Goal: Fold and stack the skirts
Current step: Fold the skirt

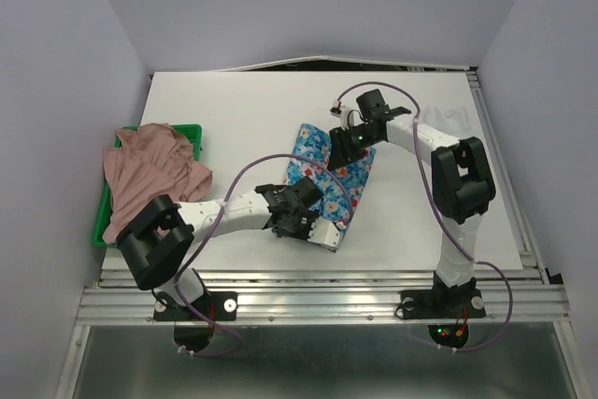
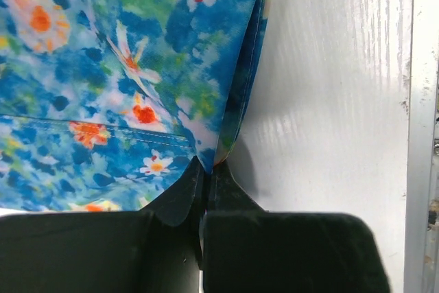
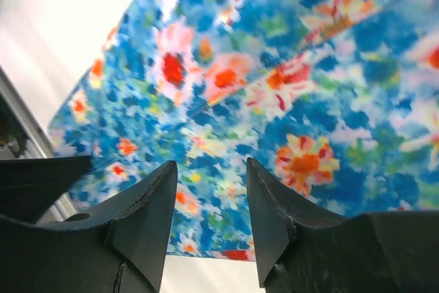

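Note:
The blue flowered skirt lies folded in a long strip on the white table, running from the middle toward the near edge. My left gripper is at its near end, shut on a corner of the blue skirt. My right gripper is open just above the skirt's far end; the flowered cloth fills its view, not between the fingers. The dusty-pink skirt lies bunched over the green tray at the left. The white skirt lies at the far right, partly behind the right arm.
The green plastic tray sits at the table's left edge under the pink skirt. Metal rails run along the near edge, and a rail lines the right side. Grey walls close in the table on three sides.

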Controlling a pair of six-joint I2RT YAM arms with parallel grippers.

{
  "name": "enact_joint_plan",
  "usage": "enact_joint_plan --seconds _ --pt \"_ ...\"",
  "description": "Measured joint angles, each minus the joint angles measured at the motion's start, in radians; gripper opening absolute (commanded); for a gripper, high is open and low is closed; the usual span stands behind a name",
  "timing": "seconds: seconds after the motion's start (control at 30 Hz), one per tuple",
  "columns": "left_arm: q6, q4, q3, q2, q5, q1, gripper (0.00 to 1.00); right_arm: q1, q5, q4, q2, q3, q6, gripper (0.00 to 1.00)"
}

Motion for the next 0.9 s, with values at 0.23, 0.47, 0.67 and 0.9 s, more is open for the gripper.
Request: enact_joint_plan --seconds 0.23,0.47,0.67,0.9 --pt "-0.057 -0.016 0.036 0.101 0.064 0.001 0.00 0.025 -0.063 0.008 -0.045 -0.064 0.026 0.52" --pt "-0.085 -0.032 0.077 0.148 0.142 0.012 0.16 -0.056 -0.016 -0.055 -0.316 -0.291 0.106 0.71" --pt "-0.142 -0.027 0.114 0.184 0.175 0.038 0.29 -0.185 0.049 -0.080 -0.521 -0.369 0.212 0.84" --pt "-0.245 -0.005 0.233 0.285 0.205 0.070 0.41 -0.164 0.055 -0.035 -0.536 -0.557 0.392 0.88"
